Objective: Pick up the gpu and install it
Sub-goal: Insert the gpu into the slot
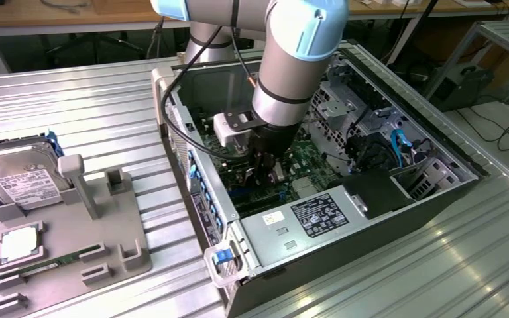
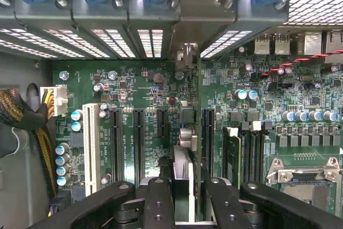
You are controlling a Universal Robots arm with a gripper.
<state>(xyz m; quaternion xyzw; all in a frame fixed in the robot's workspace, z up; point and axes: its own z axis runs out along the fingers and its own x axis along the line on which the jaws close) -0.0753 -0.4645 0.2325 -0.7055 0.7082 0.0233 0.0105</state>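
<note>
My gripper (image 1: 264, 167) reaches down into the open computer case (image 1: 193, 192), over the green motherboard (image 2: 134, 87). In the wrist view its black fingers (image 2: 158, 202) are shut on the gpu (image 2: 188, 151), seen edge-on as a thin dark card standing upright. The card runs from between my gripper (image 2: 187, 207) toward the case's rear wall, where its metal end bracket (image 2: 187, 54) sits at an opening between the slot covers. It stands between two black expansion slots (image 2: 138, 143); I cannot tell whether its lower edge is seated in a slot.
A grey fixture tray (image 1: 122, 258) on the exterior view's left holds a silver hard drive (image 1: 20, 182), a processor (image 1: 20, 242) and a green memory stick (image 1: 56, 264). Inside the case are the power supply (image 1: 312, 215), a braided cable bundle (image 2: 21, 113), memory modules (image 2: 233, 154) and the processor socket (image 2: 305, 181).
</note>
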